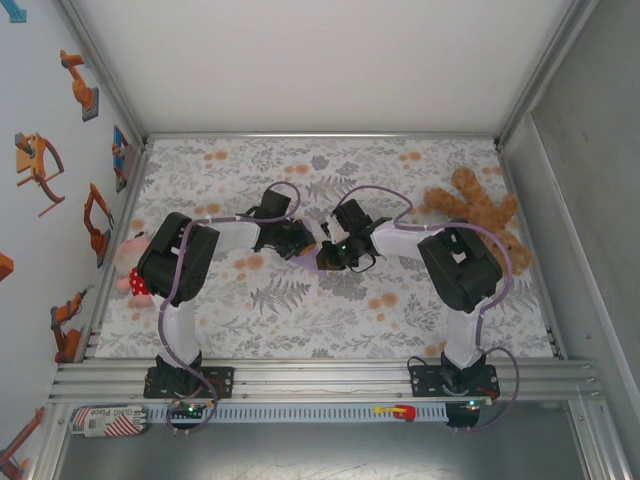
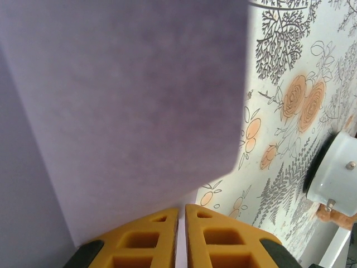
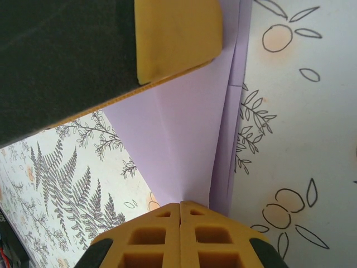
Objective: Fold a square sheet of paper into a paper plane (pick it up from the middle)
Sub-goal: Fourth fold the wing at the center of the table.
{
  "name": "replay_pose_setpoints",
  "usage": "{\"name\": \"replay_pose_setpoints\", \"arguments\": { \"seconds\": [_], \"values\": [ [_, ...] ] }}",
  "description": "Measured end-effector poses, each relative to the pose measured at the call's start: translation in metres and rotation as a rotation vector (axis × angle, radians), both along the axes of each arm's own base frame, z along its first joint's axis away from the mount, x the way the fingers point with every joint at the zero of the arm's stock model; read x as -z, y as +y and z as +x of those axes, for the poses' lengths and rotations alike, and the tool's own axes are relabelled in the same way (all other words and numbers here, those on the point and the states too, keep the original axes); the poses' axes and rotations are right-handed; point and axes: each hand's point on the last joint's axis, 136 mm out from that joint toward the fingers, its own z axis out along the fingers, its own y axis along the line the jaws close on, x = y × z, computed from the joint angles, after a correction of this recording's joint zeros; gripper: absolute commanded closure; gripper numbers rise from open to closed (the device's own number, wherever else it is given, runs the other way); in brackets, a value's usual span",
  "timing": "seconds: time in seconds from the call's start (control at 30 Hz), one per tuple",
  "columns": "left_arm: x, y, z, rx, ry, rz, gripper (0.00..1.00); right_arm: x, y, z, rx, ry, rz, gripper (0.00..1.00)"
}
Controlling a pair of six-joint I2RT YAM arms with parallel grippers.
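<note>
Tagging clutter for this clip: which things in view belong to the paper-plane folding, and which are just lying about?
In the job: lavender paper, partly folded; left gripper and right gripper, the right one shut on it, the left part open.
Lying about: brown teddy bear; pink toy; flowered tablecloth.

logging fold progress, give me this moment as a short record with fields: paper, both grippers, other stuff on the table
paper: lavender sheet, partly folded with creases showing, mid-table between both grippers
left gripper: part open at the lavender sheet's edge
right gripper: shut on the lavender sheet's folded layers
surface: flower-patterned tablecloth
teddy bear: far right of the table, apart from both arms
pink toy: left edge, beside the left arm
</note>
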Motion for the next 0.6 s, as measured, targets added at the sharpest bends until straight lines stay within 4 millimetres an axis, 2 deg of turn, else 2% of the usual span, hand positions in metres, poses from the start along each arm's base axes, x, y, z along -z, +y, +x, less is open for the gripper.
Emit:
{"name": "replay_pose_setpoints", "arguments": {
  "seconds": [0.6],
  "values": [
    [0.0019, -0.0016, 0.0005, -0.001, 0.032, 0.025, 0.87, -0.0071, 0.0073, -0.0003, -0.014, -0.006, 0.002, 1.0]
  ]
}}
